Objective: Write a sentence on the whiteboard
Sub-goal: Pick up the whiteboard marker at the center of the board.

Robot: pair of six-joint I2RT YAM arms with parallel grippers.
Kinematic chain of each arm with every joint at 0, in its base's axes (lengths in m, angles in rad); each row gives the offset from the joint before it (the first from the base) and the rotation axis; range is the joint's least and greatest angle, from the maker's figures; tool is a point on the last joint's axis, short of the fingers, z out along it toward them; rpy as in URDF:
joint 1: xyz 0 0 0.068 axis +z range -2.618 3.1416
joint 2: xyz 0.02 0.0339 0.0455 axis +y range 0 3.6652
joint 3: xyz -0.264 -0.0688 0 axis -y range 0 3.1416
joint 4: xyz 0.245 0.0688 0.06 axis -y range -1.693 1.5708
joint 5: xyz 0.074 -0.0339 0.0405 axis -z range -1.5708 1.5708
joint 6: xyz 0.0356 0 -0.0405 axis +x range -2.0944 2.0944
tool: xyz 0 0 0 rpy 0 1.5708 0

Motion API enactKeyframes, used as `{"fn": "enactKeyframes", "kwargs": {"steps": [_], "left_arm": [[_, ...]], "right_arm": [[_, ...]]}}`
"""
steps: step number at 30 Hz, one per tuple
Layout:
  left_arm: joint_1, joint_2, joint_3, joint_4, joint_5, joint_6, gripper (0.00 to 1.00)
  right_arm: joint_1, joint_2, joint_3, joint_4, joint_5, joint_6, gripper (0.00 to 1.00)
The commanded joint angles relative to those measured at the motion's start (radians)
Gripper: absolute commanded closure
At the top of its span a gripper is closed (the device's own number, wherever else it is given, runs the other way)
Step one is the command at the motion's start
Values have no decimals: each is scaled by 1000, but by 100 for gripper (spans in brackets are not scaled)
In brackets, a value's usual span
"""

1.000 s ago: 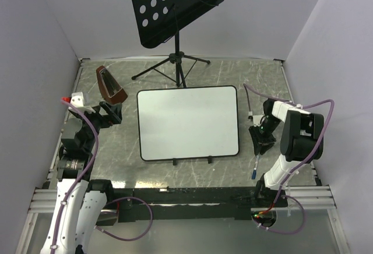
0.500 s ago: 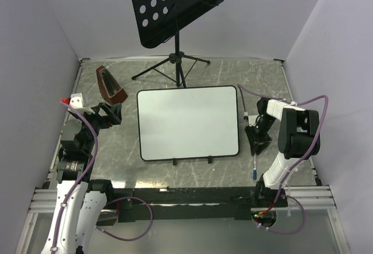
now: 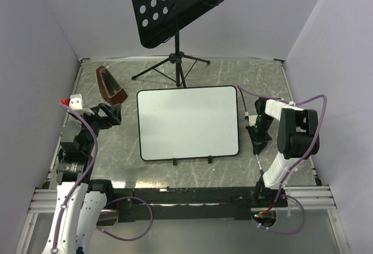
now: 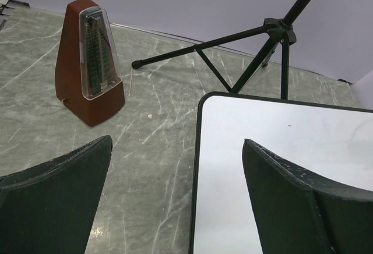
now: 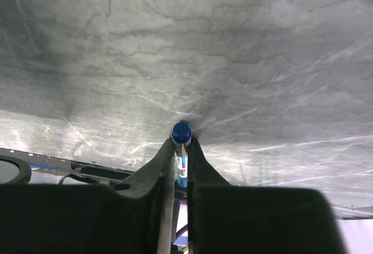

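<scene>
Pinching the marker (image 5: 181,133) at its tail end, away from its blue cap, the right fingers (image 5: 171,152) are clenched on the pen down at the counter (image 3: 192,70), off the right-hand edge of the whiteboard (image 3: 187,123). The wrist view shows the barrel squeezed between the two tips with the cap at the far end. That suggests a pickup grip low on the body, taken so the pen can be lifted off the stone surface (the cap looks to be on, so it would have to come off before any ink flows).

The whiteboard lies flat in the middle of the counter, its two small clips on the near long edge, and its face is bare: no word of the sentence shows. My reading is that the task is at its opening step, securing the pen.

The left fingers (image 3: 111,114) are spread wide and grasp nothing. They hang over the counter by the board's left rim, likely waiting to steady the board or take the cap. A metronome (image 4: 88,62) stands beyond them, and the music stand (image 3: 175,6) rises behind the board, both well apart from the pen.
</scene>
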Motion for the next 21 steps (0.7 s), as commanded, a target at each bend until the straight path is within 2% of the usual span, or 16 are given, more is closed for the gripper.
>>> {"fn": "enactKeyframes", "kwargs": {"steps": [1, 7, 10, 12, 14, 17, 21], "left_arm": [[0, -15, -1, 41, -24, 3, 3], [0, -15, -1, 44, -16, 3, 3], [0, -13, -2, 43, -24, 3, 3], [0, -16, -2, 43, -27, 3, 3], [0, -18, -2, 43, -35, 4, 3], [0, -18, -2, 44, -35, 4, 3], [1, -15, -2, 47, -27, 4, 3]], "right_arm": [[-23, 12, 48, 168, 46, 8, 93], [-48, 116, 232, 227, 86, 5, 92], [-48, 203, 356, 205, 91, 5, 88], [-48, 263, 441, 172, 92, 2, 84], [-48, 300, 494, 145, 88, -6, 75], [-48, 306, 502, 122, 86, -24, 62], [-49, 286, 458, 118, 92, -53, 57]]}}
